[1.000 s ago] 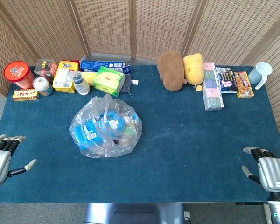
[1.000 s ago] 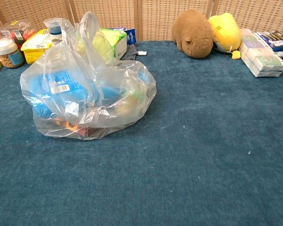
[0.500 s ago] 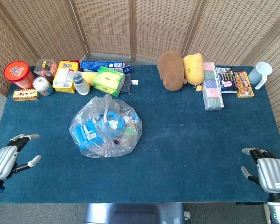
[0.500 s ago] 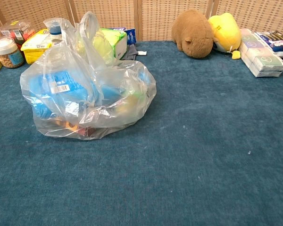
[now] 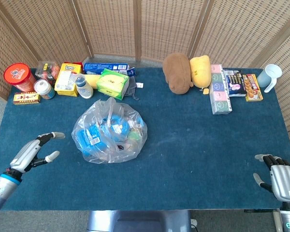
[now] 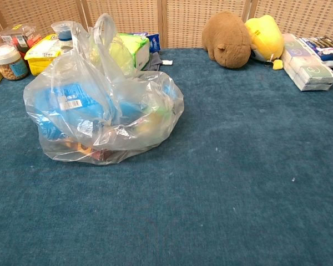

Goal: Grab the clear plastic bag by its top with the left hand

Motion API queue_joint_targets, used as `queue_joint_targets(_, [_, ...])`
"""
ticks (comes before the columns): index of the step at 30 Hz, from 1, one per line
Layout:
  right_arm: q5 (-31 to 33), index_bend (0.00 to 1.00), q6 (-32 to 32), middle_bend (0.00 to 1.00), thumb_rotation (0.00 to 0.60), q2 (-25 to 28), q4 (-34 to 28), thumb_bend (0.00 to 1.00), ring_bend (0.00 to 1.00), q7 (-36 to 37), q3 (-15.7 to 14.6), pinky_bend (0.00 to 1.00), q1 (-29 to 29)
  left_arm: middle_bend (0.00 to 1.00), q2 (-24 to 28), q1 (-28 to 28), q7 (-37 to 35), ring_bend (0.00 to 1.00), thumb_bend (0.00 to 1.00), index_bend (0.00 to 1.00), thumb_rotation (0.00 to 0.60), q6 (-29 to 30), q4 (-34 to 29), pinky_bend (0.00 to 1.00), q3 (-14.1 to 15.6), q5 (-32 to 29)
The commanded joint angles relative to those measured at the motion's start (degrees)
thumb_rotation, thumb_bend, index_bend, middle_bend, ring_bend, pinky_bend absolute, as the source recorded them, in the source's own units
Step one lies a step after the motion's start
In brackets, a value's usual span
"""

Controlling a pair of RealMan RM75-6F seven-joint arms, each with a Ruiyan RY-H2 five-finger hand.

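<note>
Presently the left hand [image 5: 36, 151] hangs empty, fingers spread, well left of the clear plastic bag [image 5: 109, 131] on the table [image 5: 193, 145]. It should rise, then close around the bag's upright top [image 6: 102, 27].

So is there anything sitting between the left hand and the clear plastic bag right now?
Nothing visible. The left hand is open over bare blue tabletop, apart from the clear plastic bag, with only cloth between them. The bag's handles stand upright and uncovered. The snack boxes and jars sit farther back, off that path.
</note>
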Motion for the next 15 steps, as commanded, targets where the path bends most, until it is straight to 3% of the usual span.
queue_joint_targets(1, [0.17, 0.34, 0.06, 0.4, 0.59, -0.1, 0.28, 0.28, 0.4, 0.15, 0.02, 0.42, -0.15, 0.24, -1.3, -2.61, -0.61, 0.2, 0.15, 0.2, 0.0, -3.06, 0.22, 0.13, -1.31, -1.96])
queue_joint_targets(15, [0.83, 0.34, 0.37, 0.4, 0.59, -0.15, 0.85, 0.28, 0.4, 0.63, 0.13, 0.43, -0.81, 0.24, -7.25, -12.12, -6.95, 0.2, 0.15, 0.2, 0.0, -13.65, 3.68, 0.14, -6.23, -7.44])
